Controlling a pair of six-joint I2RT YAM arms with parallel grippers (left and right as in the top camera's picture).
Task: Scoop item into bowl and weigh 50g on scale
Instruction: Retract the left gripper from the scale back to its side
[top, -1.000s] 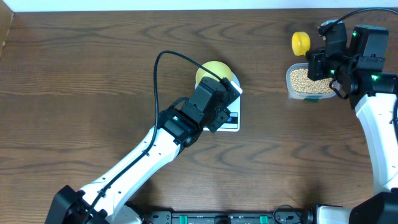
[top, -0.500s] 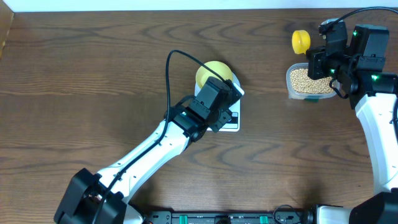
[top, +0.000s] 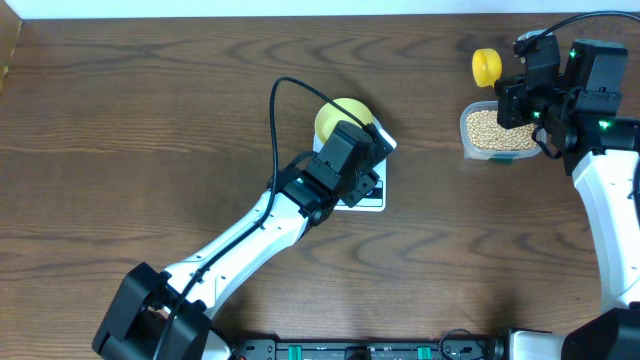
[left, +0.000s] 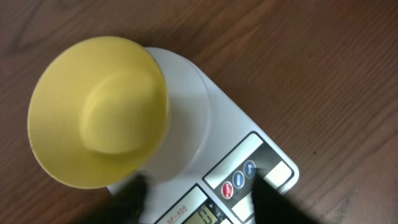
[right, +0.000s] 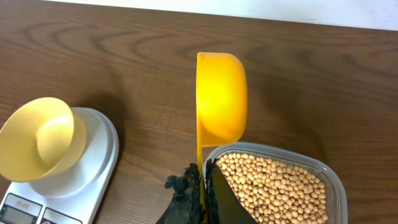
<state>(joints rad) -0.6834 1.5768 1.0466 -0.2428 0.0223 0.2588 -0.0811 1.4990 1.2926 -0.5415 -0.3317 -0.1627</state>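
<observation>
The pale-yellow bowl sits empty on the round platform of the white scale, a little off its centre; from overhead the bowl shows just past my left arm. My left gripper hovers open over the scale's display and buttons, one fingertip beside the blue button. My right gripper is shut on the handle of an empty yellow scoop, whose cup is held beside the tub. The beans fill a clear tub.
The left arm's black cable loops above the scale's left side. The tub's rim lies well below my right fingers. A pale wall edge runs along the far side of the wooden table.
My left gripper has opened from shut and shifted slightly right over the scale. The right arm with the scoop has barely moved.
</observation>
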